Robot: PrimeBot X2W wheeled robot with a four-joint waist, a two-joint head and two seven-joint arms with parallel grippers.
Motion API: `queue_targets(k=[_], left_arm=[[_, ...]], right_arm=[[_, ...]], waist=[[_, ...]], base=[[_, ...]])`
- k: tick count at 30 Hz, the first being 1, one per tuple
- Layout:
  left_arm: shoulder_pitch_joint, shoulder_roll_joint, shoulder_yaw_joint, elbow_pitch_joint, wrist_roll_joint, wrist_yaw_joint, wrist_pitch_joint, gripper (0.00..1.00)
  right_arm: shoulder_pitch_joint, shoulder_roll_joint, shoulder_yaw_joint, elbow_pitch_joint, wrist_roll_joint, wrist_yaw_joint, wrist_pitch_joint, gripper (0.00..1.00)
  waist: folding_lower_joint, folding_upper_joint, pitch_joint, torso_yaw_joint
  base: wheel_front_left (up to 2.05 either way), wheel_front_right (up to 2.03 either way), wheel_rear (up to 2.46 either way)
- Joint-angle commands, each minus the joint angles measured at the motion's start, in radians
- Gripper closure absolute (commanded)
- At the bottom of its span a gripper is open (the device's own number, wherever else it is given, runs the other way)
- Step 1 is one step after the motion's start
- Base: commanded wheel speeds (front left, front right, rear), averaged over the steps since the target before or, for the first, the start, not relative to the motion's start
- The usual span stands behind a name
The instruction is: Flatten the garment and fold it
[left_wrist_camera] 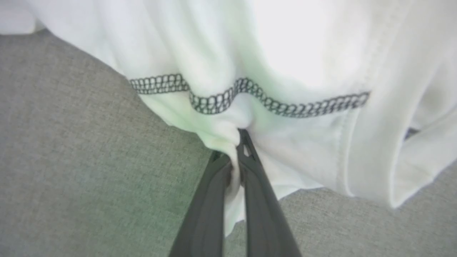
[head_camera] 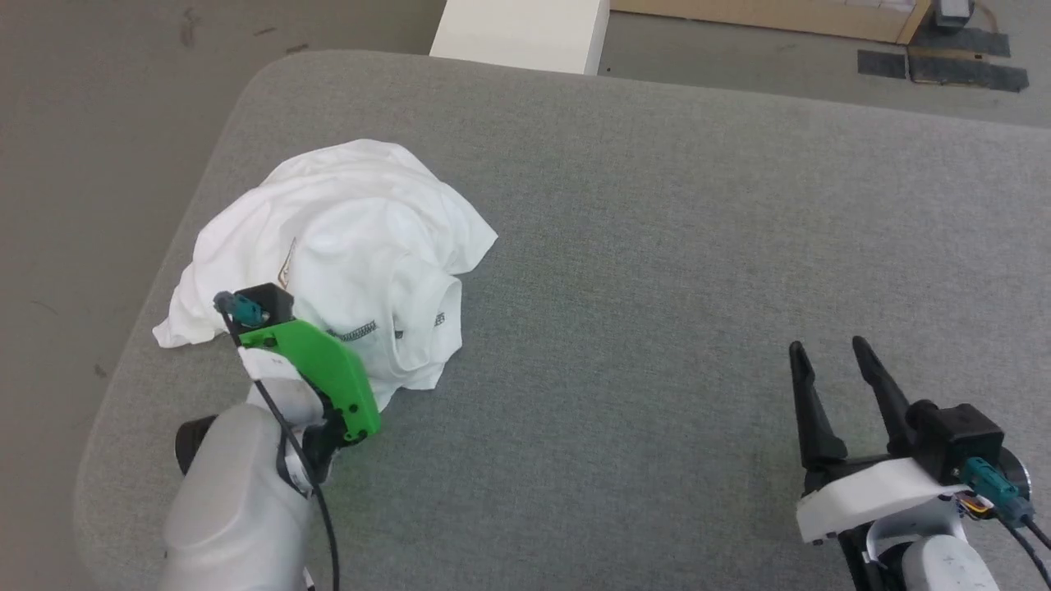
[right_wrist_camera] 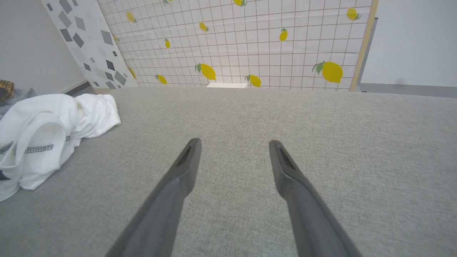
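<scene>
Head view, big to small: your grey padded table [head_camera: 657, 246] takes up most of it. The garment [head_camera: 353, 238] sits crumpled in a heap on the table's left side, not flattened, not folded. A white box [head_camera: 525, 33] stands past the table's far edge, apart from the cloth. Your left arm's pale forearm [head_camera: 238, 492] and green wrist mount [head_camera: 328, 373] come up from the lower left and meet the heap's near edge. Left gripper [left_wrist_camera: 238, 142] (left wrist view shows it best): fingers pinched together on a bunched fold of the garment's edge, cloth squeezed between them, just below the dark hem stitching [left_wrist_camera: 221, 101]. Your right gripper [head_camera: 828, 346] is at the lower right, well apart from the garment, fingers spread wide over bare table, gripping nothing. Right wrist view puts the heap at its left edge, with a lemon-print panel [right_wrist_camera: 250, 43] behind the table. Smallest bit: a reddish triangular print [head_camera: 287, 263] on the heap, partly lost in a crease.
</scene>
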Motion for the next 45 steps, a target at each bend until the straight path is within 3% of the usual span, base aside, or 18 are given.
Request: queue_targets(k=[1, 5, 10, 16, 23, 29, 34, 39, 45], left_arm=[[0.008, -0.004, -0.009, -0.008, 0.008, -0.020, -0.037, 1.00], [-0.086, 0.035, -0.025, -0.097, 0.037, -0.099, -0.184, 1.00], [-0.239, 0.093, -0.066, -0.190, 0.082, -0.167, -0.239, 1.00], [-0.492, 0.141, -0.131, -0.242, 0.154, -0.197, -0.273, 1.00], [-0.771, 0.158, -0.143, -0.203, 0.199, -0.199, -0.325, 1.00], [-0.920, 0.140, -0.165, -0.131, 0.215, -0.200, -0.328, 1.00], [-0.969, 0.090, -0.171, -0.082, 0.184, -0.200, -0.336, 1.00], [-0.890, 0.037, -0.221, -0.037, 0.132, -0.209, -0.297, 1.00], [-0.660, -0.045, -0.309, 0.000, 0.038, -0.215, -0.273, 1.00]], right_arm=[[-0.016, 0.000, 0.007, 0.006, 0.008, -0.001, -0.010, 0.00], [-0.018, 0.000, 0.045, 0.029, 0.023, -0.001, -0.022, 0.00], [-0.025, 0.000, 0.063, 0.060, 0.062, -0.001, -0.040, 0.00], [-0.026, 0.000, 0.065, 0.100, 0.085, -0.001, -0.055, 0.00], [-0.031, 0.000, 0.067, 0.127, 0.089, -0.001, -0.065, 0.00], [-0.014, 0.000, 0.043, 0.143, 0.075, -0.001, -0.069, 0.00], [-0.007, 0.000, 0.043, 0.146, 0.068, -0.001, -0.070, 0.00], [-0.005, 0.000, 0.041, 0.146, 0.074, -0.001, -0.071, 0.00], [-0.002, 0.000, 0.040, 0.150, 0.077, -0.001, -0.071, 0.00]], waist=[[-0.0001, 0.0000, -0.033, 0.015], [-0.0001, 0.0000, -0.083, 0.013], [-0.0001, 0.0000, -0.123, -0.025], [-0.0001, 0.0000, -0.146, -0.098], [-0.0001, 0.0000, -0.158, -0.209], [-0.0001, 0.0000, -0.168, -0.280], [-0.0001, 0.0000, -0.167, -0.322], [-0.0001, 0.0000, -0.158, -0.344], [-0.0001, 0.0000, -0.147, -0.350]], base=[[0.00, 0.00, 0.00], [0.00, 0.00, 0.00], [0.00, 0.00, 0.00], [0.00, 0.00, 0.00], [0.00, 0.00, 0.00], [0.00, 0.00, 0.00], [0.00, 0.00, 0.00], [0.00, 0.00, 0.00], [0.00, 0.00, 0.00]])
